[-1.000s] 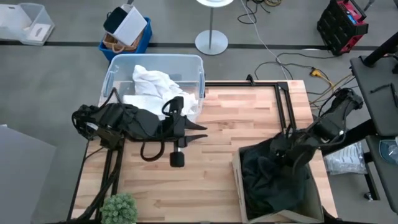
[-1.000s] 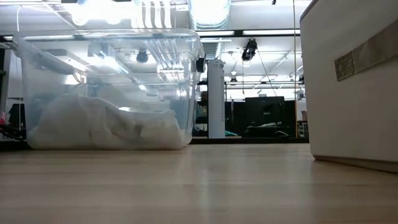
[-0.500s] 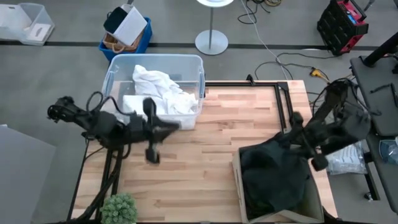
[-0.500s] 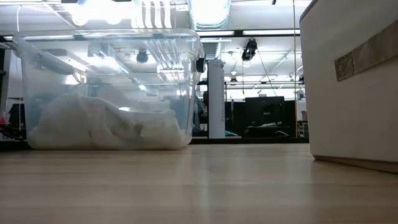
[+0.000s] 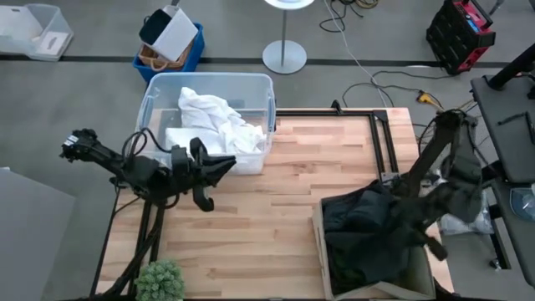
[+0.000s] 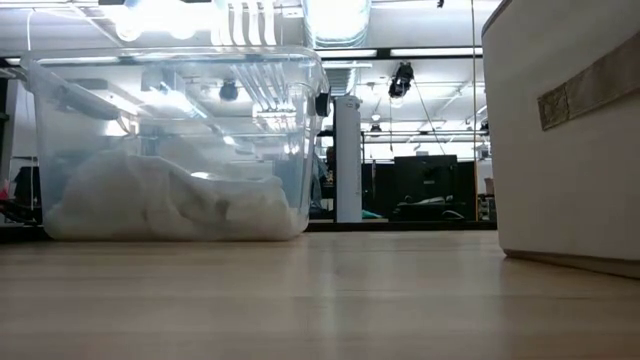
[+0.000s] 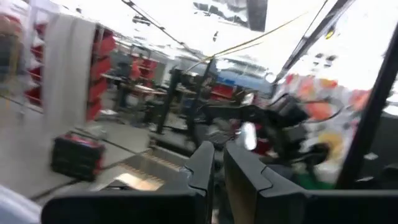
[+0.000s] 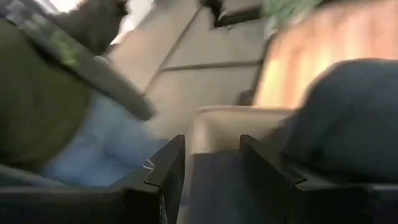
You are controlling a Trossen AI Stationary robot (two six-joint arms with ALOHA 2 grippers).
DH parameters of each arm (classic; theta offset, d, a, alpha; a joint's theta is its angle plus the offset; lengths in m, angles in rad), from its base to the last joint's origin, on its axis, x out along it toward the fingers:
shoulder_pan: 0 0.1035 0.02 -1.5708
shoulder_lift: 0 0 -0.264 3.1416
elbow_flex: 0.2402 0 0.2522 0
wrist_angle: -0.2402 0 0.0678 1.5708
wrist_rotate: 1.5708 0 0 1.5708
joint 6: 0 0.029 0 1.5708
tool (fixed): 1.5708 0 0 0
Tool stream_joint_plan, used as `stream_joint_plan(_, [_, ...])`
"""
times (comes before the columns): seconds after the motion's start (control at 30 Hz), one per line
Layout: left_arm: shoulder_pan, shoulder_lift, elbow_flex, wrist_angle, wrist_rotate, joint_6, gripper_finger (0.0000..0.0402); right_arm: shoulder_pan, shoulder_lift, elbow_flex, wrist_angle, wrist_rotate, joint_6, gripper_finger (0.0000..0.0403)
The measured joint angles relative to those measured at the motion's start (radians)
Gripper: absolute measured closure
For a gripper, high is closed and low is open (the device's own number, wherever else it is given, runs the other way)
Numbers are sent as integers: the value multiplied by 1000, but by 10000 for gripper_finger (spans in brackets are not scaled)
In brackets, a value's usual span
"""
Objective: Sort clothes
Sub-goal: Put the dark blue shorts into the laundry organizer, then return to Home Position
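Observation:
White clothes (image 5: pixel 213 121) lie in a clear plastic bin (image 5: pixel 259 84) at the table's far left; they also show in the low view (image 6: pixel 170 195). Dark clothes (image 5: pixel 368 234) lie piled in a beige fabric box (image 5: pixel 322 251) at the near right. My left gripper (image 5: pixel 227 164) is shut and empty, held above the table just in front of the bin, pointing toward the right. My right gripper (image 5: pixel 403 219) is open and empty over the right side of the dark pile. In the right wrist view the box rim (image 8: pixel 217 118) and dark cloth inside the box show between its fingers.
A small green plant (image 5: pixel 159 280) stands at the near left corner. A black frame (image 5: pixel 380 142) runs along the table's far right. The box wall (image 6: pixel 565 130) rises at the right of the low view. Bare wood (image 5: pixel 267 217) lies between bin and box.
My left gripper has drawn back toward the table's left edge and turned, and its fingers have closed. My right gripper has pulled up and away from the dark clothes toward the table's right and near edges. The dark pile stays in the box.

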State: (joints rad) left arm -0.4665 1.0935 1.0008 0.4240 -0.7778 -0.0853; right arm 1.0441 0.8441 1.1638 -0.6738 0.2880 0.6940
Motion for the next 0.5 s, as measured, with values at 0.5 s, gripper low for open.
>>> stream_joint_plan(0.5, [310,-320,-179,-159,530,9,384,114,-242,-47,150,635,-624,302])
